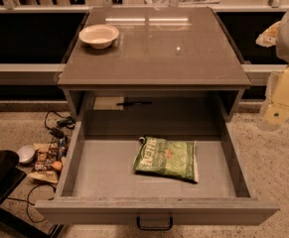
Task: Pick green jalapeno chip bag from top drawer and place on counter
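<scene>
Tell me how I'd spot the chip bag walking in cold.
Find the brown counter with a white bowl on it; the drawer beneath it is pulled open. The chip bag lies flat on the drawer floor, right of centre, while the gripper hangs beside the counter's right edge. It is green with white lettering, unlike the dark packets on the floor.

1 white bowl (98,35) stands upright, rear left. On the speckled floor (273,172), left side: dark snack packets (47,158), black cables (54,124), 1 pale round object (26,153). Gripper (275,114) at right edge of view.
</scene>
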You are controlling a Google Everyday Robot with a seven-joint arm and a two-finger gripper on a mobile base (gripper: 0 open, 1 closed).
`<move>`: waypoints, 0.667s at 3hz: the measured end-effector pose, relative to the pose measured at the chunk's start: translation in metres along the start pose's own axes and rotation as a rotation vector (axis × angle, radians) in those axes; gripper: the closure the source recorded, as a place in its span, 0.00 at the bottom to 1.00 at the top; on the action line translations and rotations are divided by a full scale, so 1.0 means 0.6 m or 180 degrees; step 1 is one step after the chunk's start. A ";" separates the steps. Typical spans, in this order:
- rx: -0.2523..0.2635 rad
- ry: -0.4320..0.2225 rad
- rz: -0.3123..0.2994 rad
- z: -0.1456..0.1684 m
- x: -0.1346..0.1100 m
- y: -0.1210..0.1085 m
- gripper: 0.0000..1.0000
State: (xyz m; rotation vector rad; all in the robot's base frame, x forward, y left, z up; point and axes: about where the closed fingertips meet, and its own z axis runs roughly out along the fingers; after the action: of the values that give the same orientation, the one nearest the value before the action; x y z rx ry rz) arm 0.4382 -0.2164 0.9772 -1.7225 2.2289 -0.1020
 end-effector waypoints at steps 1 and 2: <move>0.0000 0.0000 0.0000 0.000 0.000 0.000 0.00; 0.0025 -0.0055 0.0078 0.047 0.015 0.008 0.00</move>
State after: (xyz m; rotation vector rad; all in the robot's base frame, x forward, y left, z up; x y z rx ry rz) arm 0.4403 -0.2198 0.9477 -1.6853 2.2334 -0.0896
